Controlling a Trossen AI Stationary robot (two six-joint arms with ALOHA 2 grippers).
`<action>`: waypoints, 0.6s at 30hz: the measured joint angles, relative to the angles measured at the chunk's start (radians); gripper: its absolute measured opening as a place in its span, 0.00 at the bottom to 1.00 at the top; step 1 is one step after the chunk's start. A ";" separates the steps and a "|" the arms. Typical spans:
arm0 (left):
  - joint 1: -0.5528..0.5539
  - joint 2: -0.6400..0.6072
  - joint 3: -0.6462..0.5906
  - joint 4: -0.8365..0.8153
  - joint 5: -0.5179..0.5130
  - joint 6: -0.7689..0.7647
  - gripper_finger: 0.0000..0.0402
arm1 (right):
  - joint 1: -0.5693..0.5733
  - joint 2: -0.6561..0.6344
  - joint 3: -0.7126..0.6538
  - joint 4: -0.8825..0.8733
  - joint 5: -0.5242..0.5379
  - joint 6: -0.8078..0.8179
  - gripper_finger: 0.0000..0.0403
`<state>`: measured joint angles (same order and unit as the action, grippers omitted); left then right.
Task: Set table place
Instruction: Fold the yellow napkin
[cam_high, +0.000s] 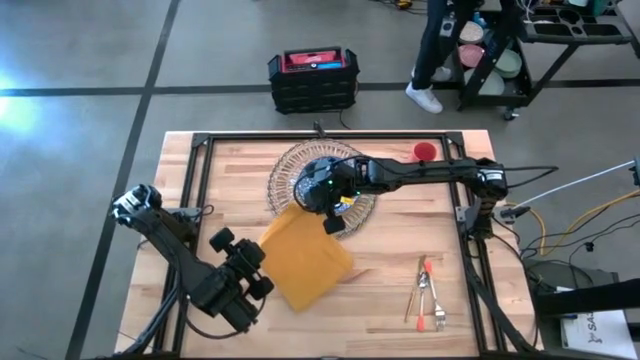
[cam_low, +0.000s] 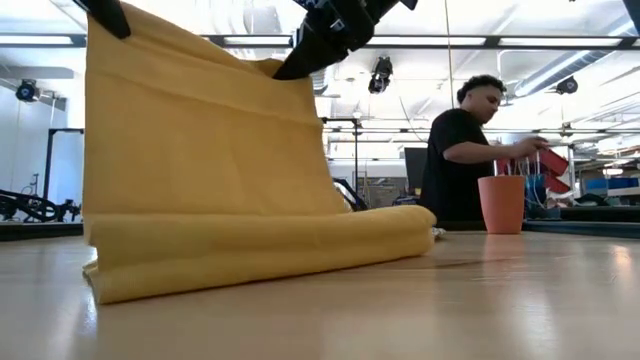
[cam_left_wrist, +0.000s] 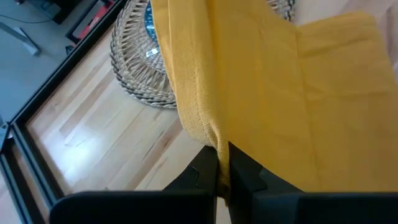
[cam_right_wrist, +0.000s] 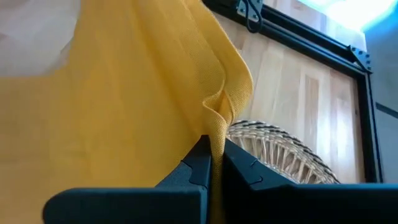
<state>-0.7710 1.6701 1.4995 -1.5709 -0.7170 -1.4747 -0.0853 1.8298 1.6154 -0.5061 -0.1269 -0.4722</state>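
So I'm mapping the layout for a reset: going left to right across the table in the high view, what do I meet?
left gripper → yellow napkin → right gripper → orange-handled cutlery. The ribbed charger and red cup lie farther back, the cup rightmost of those.

Left gripper (cam_left_wrist: 222, 169) sits low at the near left, arm folded back on itself, fingers pinched tight on yellow cloth napkin (cam_high: 303, 257). Right gripper (cam_right_wrist: 215, 163) reaches in from the right rail, arm stretched long, clamped on the cloth's far edge.
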 joint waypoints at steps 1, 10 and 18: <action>0.002 -0.010 -0.013 0.000 0.000 -0.001 0.00 | -0.001 -0.001 0.000 0.002 0.001 -0.001 0.00; 0.010 -0.054 -0.084 0.082 -0.019 -0.021 0.00 | -0.007 -0.002 0.001 -0.109 -0.017 0.043 0.00; 0.010 -0.052 -0.100 0.337 -0.031 0.129 0.00 | 0.026 -0.008 0.001 -0.250 -0.045 0.142 0.00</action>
<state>-0.7605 1.6177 1.3998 -1.2335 -0.7482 -1.3454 -0.0596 1.8214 1.6167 -0.7559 -0.1720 -0.3304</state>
